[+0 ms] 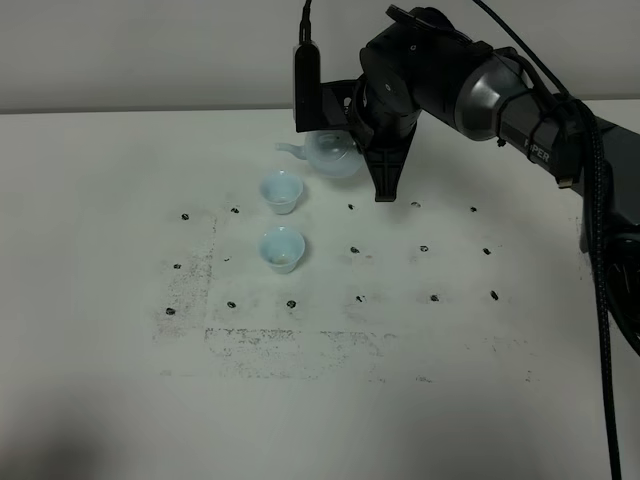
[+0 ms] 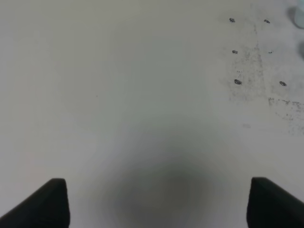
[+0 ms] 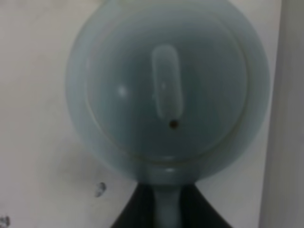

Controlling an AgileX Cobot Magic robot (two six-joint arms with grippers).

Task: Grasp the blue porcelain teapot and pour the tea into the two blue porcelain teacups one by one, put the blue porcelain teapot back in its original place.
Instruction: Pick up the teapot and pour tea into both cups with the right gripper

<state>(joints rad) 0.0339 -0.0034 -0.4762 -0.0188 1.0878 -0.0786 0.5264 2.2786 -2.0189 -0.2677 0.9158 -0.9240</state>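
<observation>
The blue porcelain teapot [image 1: 330, 155] hangs just behind the farther of the two blue porcelain teacups [image 1: 282, 191], its spout [image 1: 288, 150] pointing left. My right gripper [image 1: 362, 150] is shut on the teapot's handle. In the right wrist view the lid and round body of the teapot [image 3: 166, 85] fill the frame, and the right gripper [image 3: 166, 209] clamps the handle. The nearer teacup [image 1: 282, 248] stands upright in front of the farther one, with a faint tan patch inside. My left gripper [image 2: 156, 202] is open over bare table with nothing between its fingers.
The white table [image 1: 120, 300] carries a grid of small dark marks [image 1: 354, 250] and scuffed smudges [image 1: 260, 340]. The right arm [image 1: 520, 110] and its cables [image 1: 600, 250] stretch in from the right. A sliver of pale blue [image 2: 299, 16] shows at the edge of the left wrist view.
</observation>
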